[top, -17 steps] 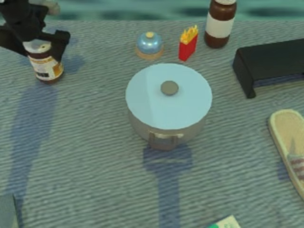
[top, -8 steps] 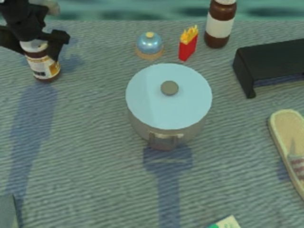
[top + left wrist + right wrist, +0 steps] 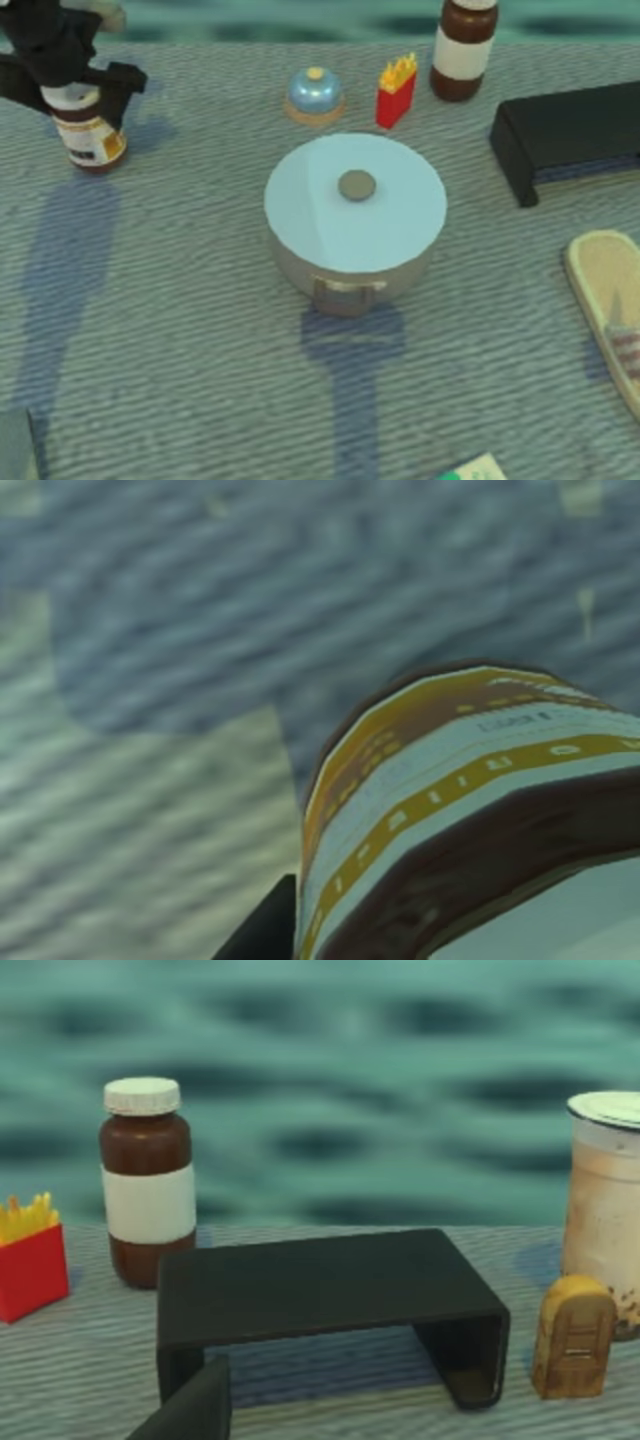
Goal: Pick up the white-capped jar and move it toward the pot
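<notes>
Left gripper (image 3: 72, 85) at the far left of the table, clamped on the white-capped jar (image 3: 88, 128) near its top, one black finger on each side. Gripped high so the label and the brown bottom hang free below. Close up in the left wrist view, only the jar's side (image 3: 470, 810) and blue cloth past it, with a dark shadow on the cloth. Looks lifted a little off the table (image 3: 180, 330), but hard to be sure.

Pot (image 3: 355, 215) in the middle, well apart from the jar, pale lid shut and handle pointing to the near edge. Plenty of bare cloth between the two, so a straight slide to the right should work. Best to stop just beside the pot wall and not bump it.

Behind the pot: small blue bell (image 3: 315, 93), red box of fries (image 3: 396, 90) and a taller brown bottle (image 3: 463, 50). Good to keep the jar lower than that row. Black stand (image 3: 565, 135) and slipper (image 3: 612, 300) off to the right, out of the way.

Right gripper parked by the black stand, only a dark tip (image 3: 190, 1410) showing, so cannot tell about its fingers.
</notes>
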Robot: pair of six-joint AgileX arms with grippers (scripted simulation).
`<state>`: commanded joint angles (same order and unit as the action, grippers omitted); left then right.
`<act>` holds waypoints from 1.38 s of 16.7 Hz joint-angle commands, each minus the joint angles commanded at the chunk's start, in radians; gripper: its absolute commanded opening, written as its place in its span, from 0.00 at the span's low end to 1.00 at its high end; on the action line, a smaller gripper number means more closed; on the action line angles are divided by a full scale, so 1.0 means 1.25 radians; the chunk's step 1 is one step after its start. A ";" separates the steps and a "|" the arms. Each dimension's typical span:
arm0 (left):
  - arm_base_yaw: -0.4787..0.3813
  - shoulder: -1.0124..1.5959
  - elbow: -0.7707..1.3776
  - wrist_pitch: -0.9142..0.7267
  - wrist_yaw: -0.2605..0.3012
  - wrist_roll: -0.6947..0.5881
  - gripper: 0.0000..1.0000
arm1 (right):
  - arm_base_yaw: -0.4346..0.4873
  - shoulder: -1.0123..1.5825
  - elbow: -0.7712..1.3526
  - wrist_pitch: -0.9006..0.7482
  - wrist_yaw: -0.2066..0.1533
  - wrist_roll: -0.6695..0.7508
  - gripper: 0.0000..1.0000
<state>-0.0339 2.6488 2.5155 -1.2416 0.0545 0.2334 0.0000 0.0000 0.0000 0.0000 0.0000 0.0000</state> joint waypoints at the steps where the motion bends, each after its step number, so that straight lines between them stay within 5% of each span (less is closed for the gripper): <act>1: 0.000 0.000 0.000 0.000 0.000 0.000 0.00 | 0.000 0.000 0.000 0.000 0.000 0.000 1.00; 6: 0.002 -0.058 -0.058 0.003 -0.001 0.000 0.00 | 0.000 0.000 0.000 0.000 0.000 0.000 1.00; 15: 0.014 -0.414 -0.426 0.012 -0.005 -0.001 0.00 | 0.000 0.000 0.000 0.000 0.000 0.000 1.00; 23: 0.004 -0.442 -0.460 0.017 -0.009 -0.012 0.00 | 0.000 0.000 0.000 0.000 0.000 0.000 1.00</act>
<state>-0.0291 2.0958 1.9409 -1.2203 0.0433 0.2179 0.0000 0.0000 0.0000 0.0000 0.0000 0.0000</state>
